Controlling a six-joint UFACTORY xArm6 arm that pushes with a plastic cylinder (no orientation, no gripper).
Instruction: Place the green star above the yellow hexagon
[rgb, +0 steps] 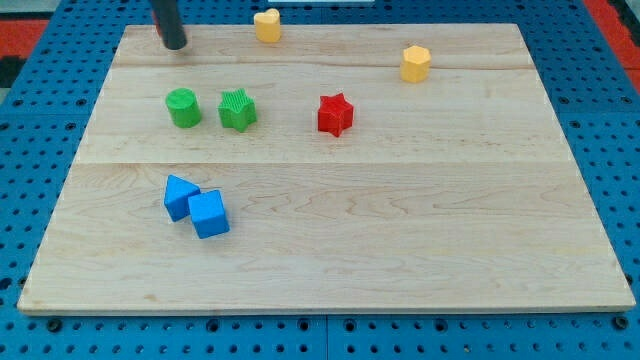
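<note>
My tip (174, 44) rested near the surface's (400, 250) top-left corner, right by a partly hidden red block; there were no fingers to describe, only the bare rod. The green star (238, 110) sat just beside the green cylinder (183, 108), far left of the yellow hexagon (416, 63); the tip probably stood left of it to push it rightward, though the red star (335, 114) lay between.

Green star (237, 109) left of centre, yellow hexagon (416, 63) far upper right
</note>
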